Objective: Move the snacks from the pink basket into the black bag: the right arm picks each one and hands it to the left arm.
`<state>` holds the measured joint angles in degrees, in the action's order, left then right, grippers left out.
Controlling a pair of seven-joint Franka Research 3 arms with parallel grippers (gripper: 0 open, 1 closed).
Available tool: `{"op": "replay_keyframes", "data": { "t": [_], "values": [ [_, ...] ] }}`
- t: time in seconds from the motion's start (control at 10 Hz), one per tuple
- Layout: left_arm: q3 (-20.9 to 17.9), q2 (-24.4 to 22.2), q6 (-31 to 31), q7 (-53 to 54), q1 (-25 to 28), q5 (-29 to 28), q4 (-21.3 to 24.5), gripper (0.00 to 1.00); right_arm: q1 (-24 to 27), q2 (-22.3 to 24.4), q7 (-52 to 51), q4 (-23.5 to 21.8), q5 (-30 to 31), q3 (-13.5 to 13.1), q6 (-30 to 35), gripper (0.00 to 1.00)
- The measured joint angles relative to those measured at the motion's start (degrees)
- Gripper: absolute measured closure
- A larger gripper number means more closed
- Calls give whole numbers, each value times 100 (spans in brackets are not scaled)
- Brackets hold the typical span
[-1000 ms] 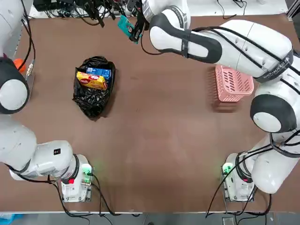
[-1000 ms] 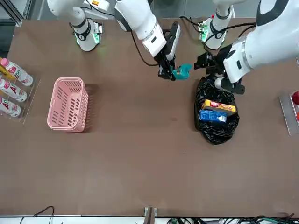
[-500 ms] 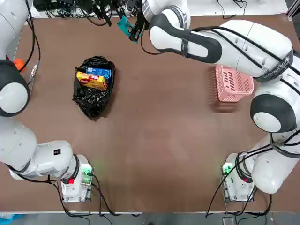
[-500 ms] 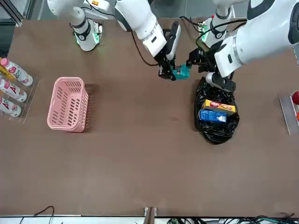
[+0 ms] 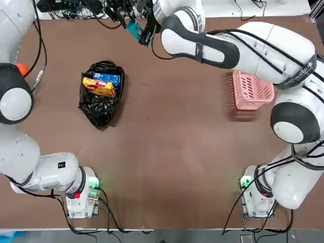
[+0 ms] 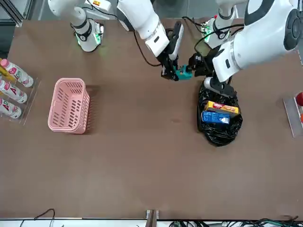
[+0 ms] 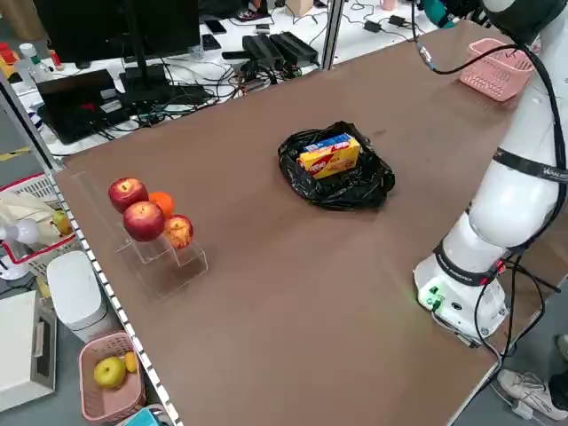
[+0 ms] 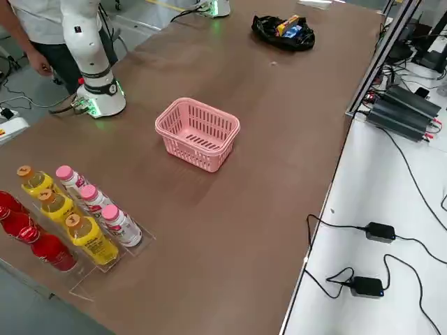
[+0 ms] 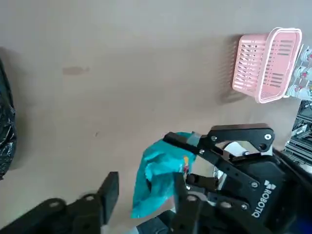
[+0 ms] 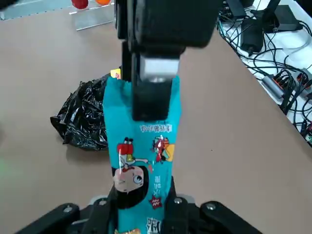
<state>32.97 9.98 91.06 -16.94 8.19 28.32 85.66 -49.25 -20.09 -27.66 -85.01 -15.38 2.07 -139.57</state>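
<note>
Left gripper (image 6: 193,70) has moved in and is closing, apparently now on the teal packet (image 10: 142,165) that the right gripper (image 6: 169,73) grips beside it: handover underway.

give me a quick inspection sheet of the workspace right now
surface: brown table, bare in the middle
job's things: pink basket looks empty; black bag holds the blue cookie pack and the yellow pack; teal packet is held in mid air between the arms
clutter: bottles in a rack at one table end, fruit on a stand at the other
grippers: right gripper shut on the teal packet; left gripper at the packet's other end, fingers either side of it, grip unclear
cables: bundles along the far table edge; power bricks on the side bench
surroundings: a person stands by the right arm's base
</note>
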Motion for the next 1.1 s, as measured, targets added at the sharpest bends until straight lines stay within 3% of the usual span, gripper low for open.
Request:
{"op": "replay_keyframes", "data": {
  "t": [0.2,0.3,0.4,0.9,1.0,1.1],
  "values": [
    [25,0,10,0,-18,0,1,79,-20,-28,21,0,0,1,-3,64],
    [25,1,10,0,-15,1,1,83,-22,-29,26,3,0,1,-5,64],
    [41,1,9,-2,-18,4,1,97,-30,-36,29,8,0,2,-30,64],
    [32,2,-134,-7,67,3,2,99,-40,-38,137,56,0,3,-38,55],
    [21,2,-213,-7,122,2,2,99,-39,-38,170,62,0,0,-37,40],
    [10,1,-292,3,200,1,2,99,-40,-38,188,68,0,-1,-37,31]
  ]
}}
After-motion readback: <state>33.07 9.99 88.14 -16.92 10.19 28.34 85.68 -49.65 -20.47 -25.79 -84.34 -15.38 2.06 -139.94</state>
